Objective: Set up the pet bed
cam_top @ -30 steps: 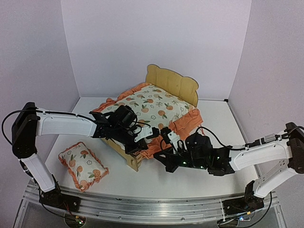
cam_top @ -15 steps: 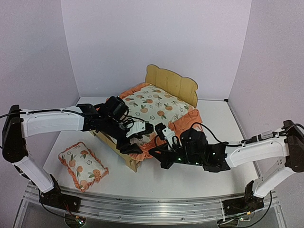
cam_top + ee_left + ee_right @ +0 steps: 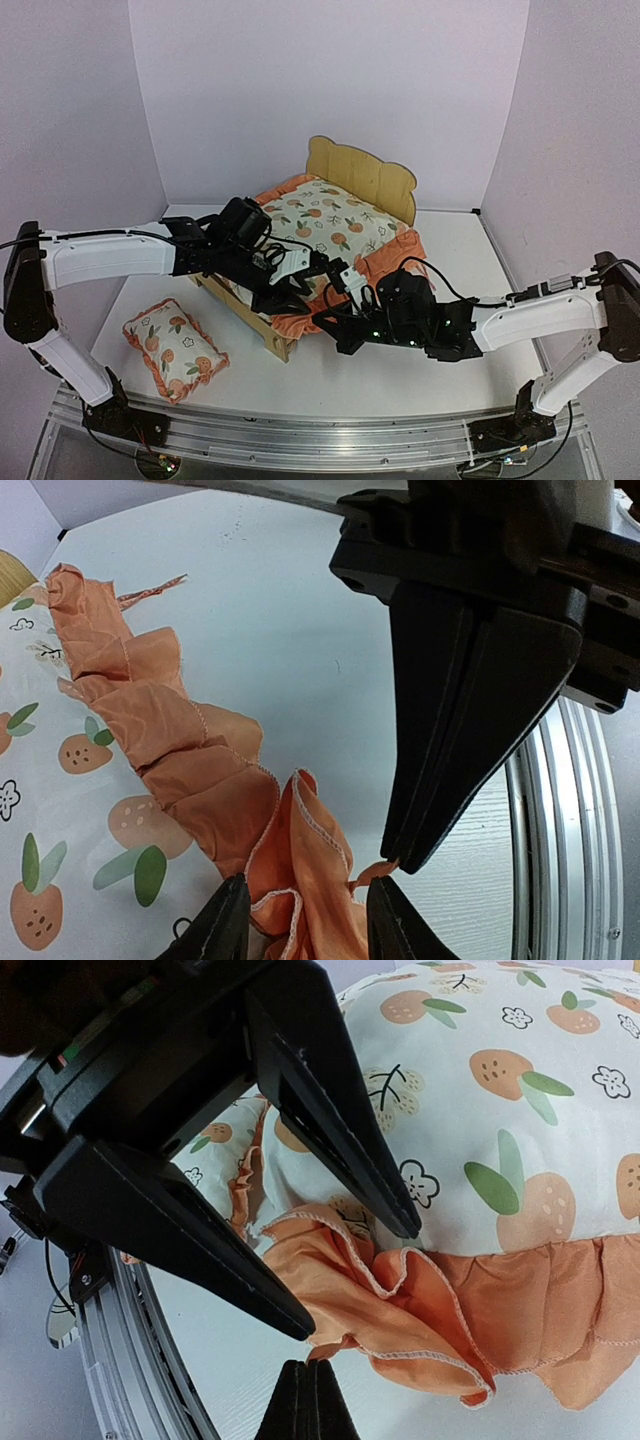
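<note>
The pet bed's plywood headboard (image 3: 360,175) stands at the back, and its low footboard (image 3: 273,338) faces the near left. The fruit-print cushion (image 3: 330,225) lies on the frame, with its orange ruffle (image 3: 180,770) hanging over the near corner. My left gripper (image 3: 312,920) is open, and a fold of the ruffle sits loosely between its fingers. My right gripper (image 3: 305,1372) is shut on the very tip of the ruffle corner (image 3: 335,1345), just beside the left one. In the top view the left gripper (image 3: 298,292) and the right gripper (image 3: 338,300) meet at that corner.
A small matching fruit-print pillow (image 3: 175,350) lies on the table at the near left. A metal rail (image 3: 300,435) runs along the table's near edge. White walls close in the back and both sides.
My left gripper has let go of the ruffle, opened, and risen a little. The right gripper stays shut and has edged slightly left.
</note>
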`<state>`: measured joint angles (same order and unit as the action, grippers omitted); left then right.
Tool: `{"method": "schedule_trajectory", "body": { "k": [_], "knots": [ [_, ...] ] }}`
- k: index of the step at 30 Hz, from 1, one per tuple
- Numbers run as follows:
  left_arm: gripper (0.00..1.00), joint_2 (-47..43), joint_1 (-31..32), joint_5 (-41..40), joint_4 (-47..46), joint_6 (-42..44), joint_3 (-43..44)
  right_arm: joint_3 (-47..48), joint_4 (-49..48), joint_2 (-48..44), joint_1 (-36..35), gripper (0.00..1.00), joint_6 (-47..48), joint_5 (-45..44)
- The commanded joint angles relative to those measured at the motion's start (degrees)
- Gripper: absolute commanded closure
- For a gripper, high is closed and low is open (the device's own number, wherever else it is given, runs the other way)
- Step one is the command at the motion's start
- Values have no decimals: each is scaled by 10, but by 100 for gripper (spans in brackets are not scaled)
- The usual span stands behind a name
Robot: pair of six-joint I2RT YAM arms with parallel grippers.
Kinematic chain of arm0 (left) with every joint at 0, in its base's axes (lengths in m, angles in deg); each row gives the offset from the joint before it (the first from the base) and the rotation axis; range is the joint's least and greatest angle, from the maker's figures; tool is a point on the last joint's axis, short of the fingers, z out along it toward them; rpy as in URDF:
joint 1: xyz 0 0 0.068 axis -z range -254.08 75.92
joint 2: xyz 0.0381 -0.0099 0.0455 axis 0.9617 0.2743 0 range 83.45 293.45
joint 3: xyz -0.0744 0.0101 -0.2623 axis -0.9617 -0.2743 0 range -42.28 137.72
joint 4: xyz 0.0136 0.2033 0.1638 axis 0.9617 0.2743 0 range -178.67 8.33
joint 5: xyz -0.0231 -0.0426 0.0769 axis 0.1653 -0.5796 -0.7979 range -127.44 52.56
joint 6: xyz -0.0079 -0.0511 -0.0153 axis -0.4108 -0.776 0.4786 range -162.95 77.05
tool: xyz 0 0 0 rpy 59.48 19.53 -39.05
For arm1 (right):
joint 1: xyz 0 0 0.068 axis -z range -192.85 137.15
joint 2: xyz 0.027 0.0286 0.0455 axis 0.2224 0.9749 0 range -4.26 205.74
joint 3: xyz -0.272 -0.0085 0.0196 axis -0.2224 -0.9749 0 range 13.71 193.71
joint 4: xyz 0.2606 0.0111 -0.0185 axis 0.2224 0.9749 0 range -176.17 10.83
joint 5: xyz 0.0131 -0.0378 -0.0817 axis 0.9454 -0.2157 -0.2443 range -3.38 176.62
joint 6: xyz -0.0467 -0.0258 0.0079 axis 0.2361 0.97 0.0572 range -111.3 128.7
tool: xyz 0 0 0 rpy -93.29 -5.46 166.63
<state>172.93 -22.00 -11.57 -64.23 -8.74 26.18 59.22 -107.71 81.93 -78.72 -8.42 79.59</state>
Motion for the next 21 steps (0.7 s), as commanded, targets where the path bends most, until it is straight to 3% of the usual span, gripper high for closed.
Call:
{"method": "schedule_trajectory", "body": {
  "k": [1,8,16,21],
  "knots": [
    [59,19,16,23,7,1,7,34,-53,-3,-3,100,4,-4],
    [60,15,15,31,-6,-13,-22,35,-66,-8,0,100,7,-11],
    [54,-37,-45,117,-196,-98,-146,22,-73,-5,5,100,-10,-7],
    [53,-59,-49,139,-283,-81,-200,17,-77,-1,7,100,-19,-3]
  ]
}}
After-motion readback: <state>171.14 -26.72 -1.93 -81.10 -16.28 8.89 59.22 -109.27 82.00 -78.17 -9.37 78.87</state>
